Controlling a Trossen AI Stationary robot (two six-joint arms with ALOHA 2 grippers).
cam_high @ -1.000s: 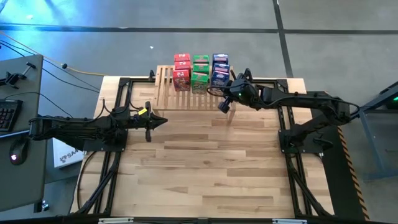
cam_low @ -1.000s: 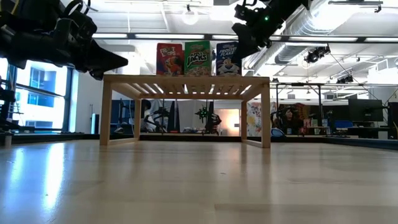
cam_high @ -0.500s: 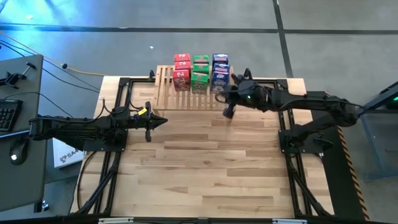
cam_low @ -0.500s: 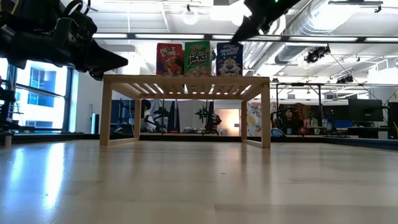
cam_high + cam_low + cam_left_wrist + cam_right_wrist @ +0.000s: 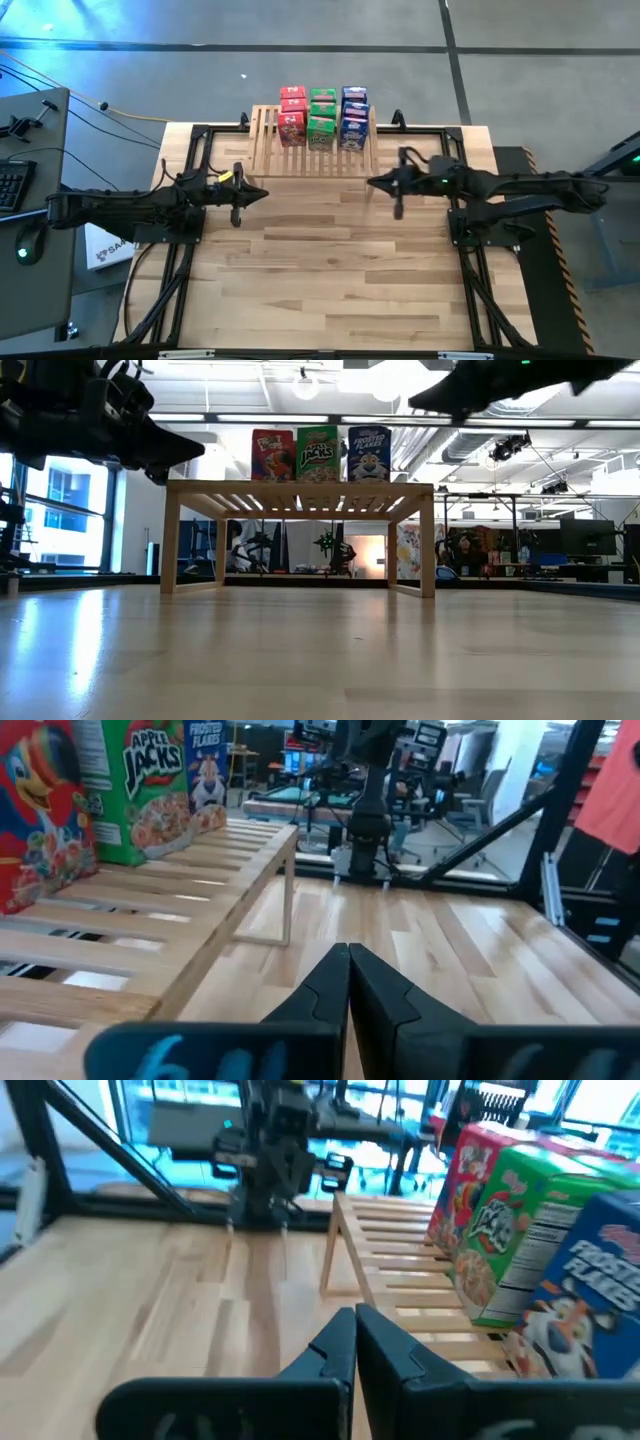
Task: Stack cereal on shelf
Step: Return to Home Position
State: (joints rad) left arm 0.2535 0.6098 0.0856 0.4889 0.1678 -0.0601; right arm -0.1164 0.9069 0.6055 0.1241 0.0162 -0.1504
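The cereal boxes stand upright on their bottoms in three rows on the far part of the light-wood shelf [image 5: 310,160]: red [image 5: 292,110], green [image 5: 322,110] and blue [image 5: 354,110]. The low view shows one front of each colour, red [image 5: 272,455], green [image 5: 318,454] and blue [image 5: 369,454], on the slatted top [image 5: 300,488]. My left gripper [image 5: 264,194] is shut and empty, hovering near the shelf's left front corner. My right gripper [image 5: 371,183] is shut and empty, hovering off the shelf's right front corner. Each wrist view shows shut fingertips [image 5: 349,950] [image 5: 355,1312] and the boxes beyond.
The wooden plank tabletop [image 5: 330,270] stretches in front of the shelf toward the near edge. Black frame rails [image 5: 190,160] [image 5: 465,215] run along both sides of the table. A desk with a keyboard [image 5: 12,180] stands off the table's left.
My right gripper has drawn back from the blue boxes at the shelf's right end, moving toward the table's right and near edges and levelling out. The boxes have stayed where they were.
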